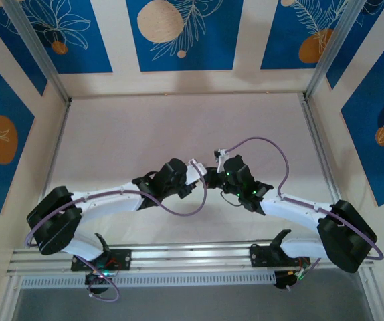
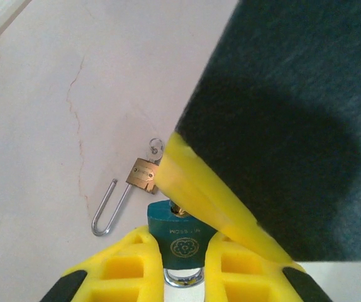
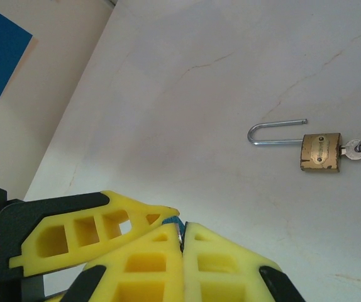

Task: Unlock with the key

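On the table (image 3: 168,94), out past both arms, the key (image 3: 355,150) is sitting pushed into the end of a little brass padlock (image 3: 322,151). That lock is lying flat on its side. Its long silver loop (image 3: 275,143) is standing swung out, with one end free of the body. So this lock is looking open to me. Nothing is touching it or the key.

Nearer the arms, the left gripper (image 2: 179,251) is squeezing a second lock, a blue-green padlock (image 2: 179,226), with one finger on each side of it. The jaws are standing only as far apart as that lock is wide. The lock's shiny loop is poking down between the fingers, and I cannot tell if it is locked or loose.

The right gripper (image 3: 182,228) is leaning in from the side, with its tips resting against the top end of the blue-green padlock. Its jaws are pressing tight together. A tiny bit of blue-green is peeking out at the tips, and a small brassy bit is showing where they meet the lock. I cannot tell if something thin is pinched in there.

I am guessing the brass padlock is finished, since its loop is hanging open with the key in it. The blue-green padlock is looking like the job in hand. Turning a key in its end and getting its loop to pop free is looking like what is left.
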Robot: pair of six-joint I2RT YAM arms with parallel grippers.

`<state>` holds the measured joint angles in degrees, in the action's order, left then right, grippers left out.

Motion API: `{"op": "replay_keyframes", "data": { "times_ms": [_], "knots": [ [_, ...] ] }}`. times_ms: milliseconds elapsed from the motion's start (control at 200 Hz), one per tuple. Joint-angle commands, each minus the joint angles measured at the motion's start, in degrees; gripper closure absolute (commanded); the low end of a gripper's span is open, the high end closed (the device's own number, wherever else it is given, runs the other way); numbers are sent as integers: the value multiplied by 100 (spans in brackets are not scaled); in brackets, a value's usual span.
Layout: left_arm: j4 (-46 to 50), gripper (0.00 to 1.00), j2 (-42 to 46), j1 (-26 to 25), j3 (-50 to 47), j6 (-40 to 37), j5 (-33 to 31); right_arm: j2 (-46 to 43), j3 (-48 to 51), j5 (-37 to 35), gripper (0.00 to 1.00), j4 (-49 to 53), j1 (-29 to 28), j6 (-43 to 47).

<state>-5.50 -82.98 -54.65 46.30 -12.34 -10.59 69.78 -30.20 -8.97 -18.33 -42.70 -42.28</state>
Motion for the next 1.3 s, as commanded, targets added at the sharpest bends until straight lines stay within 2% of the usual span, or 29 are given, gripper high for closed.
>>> {"op": "replay_keyframes", "data": {
  "times_ms": [0,460,635,710,785,1001,1181,1296],
  "knots": [
    [-909,88,158,-72,159,-38,222,-109,14,545,97,562,-30,138],
    [-329,88,70,-80,-51,64,322,-1353,-108,1060,67,1450,819,158],
    [-63,88,57,-77,-16,-19,277,-1742,-32,1043,63,1755,1159,210],
    [95,89,54,-80,22,-70,251,-1780,0,1202,64,1806,1412,259],
    [388,89,45,-80,135,-180,242,-1721,54,1468,69,1747,1699,299],
    [1620,89,-14,-115,740,-761,-31,-989,236,3167,87,861,2501,161],
    [2270,89,-34,-185,1077,-1257,-252,-56,304,4112,91,-231,2430,-336],
    [2418,88,-72,-252,1134,-1489,-406,325,351,4298,90,-793,2254,-602]
  ]
}}
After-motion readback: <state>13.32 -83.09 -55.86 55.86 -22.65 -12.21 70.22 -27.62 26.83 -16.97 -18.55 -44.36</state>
